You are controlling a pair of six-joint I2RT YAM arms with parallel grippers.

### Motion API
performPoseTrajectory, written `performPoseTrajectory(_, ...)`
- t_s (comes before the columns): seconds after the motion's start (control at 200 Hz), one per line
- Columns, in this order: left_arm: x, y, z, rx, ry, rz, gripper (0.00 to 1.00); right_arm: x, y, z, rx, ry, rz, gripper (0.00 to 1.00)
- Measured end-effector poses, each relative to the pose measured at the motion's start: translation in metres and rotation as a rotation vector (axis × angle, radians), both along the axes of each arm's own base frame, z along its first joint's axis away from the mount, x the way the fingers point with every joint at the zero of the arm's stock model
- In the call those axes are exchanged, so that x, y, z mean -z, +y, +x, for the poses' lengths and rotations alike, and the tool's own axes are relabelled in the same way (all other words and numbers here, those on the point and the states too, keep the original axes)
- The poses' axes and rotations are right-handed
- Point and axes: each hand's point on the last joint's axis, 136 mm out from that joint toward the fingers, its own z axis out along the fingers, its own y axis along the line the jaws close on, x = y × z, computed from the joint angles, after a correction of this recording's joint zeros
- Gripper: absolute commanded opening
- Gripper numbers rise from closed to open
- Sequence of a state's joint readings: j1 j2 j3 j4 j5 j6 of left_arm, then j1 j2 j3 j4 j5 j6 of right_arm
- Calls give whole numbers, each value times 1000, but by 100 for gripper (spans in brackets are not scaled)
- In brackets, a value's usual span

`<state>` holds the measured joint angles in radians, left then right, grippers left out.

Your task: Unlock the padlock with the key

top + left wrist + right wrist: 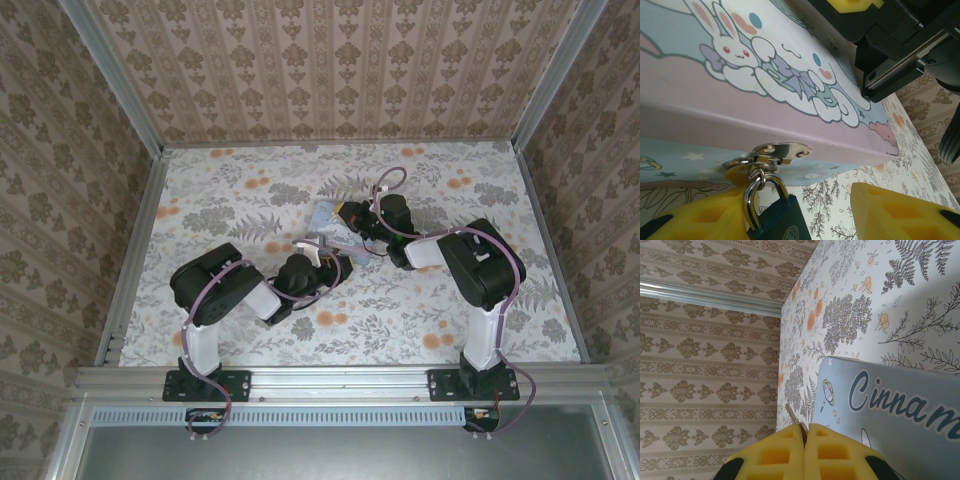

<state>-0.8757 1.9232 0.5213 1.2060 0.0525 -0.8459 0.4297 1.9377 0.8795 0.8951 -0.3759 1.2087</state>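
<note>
The blue padlock (780, 222) hangs by its silvery shackle (754, 197) from the metal hasp (776, 151) on the front of the pastel tin (740, 90). My left gripper (797, 194) is open around the padlock. Its left yellow finger (695, 217) touches the padlock and the right finger (900, 215) stands apart from it. My right gripper (805, 432) is shut on the key (793, 415), whose thin blade sticks out above the pads beside the tin (890, 405). From above, the left gripper (322, 252) is at the tin's (330, 218) near side and the right gripper (352, 215) over its far side.
The tin lies mid-table on the floral tablecloth (250, 200). Wallpapered walls (330, 60) enclose the back and both sides. The right arm's black wrist (890, 45) hangs close over the tin's lid. Open tabletop lies left, right and behind the tin.
</note>
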Motion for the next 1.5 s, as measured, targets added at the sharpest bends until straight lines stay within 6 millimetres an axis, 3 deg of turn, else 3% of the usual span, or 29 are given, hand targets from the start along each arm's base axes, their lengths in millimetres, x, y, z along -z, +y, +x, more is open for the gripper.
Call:
performPoseTrajectory(0.705,8,5,5,-30,17,4,28,-1,0,0,-2,-12,6,0)
performPoseTrajectory(0.945,9,6,7,-34,19,7,17,-2,-2,0,1,-19,10,0)
performPoseTrajectory(1.185,12,7,7,-32,25,10,0,-2,-3,1,3,-20,10,0)
performPoseTrajectory(1.385,12,3,5,-14,38,-7,0,-3,-11,3,11,-12,9,0)
performPoseTrajectory(1.5,11,1,3,-4,58,-24,0,-1,-27,-3,30,22,-13,0)
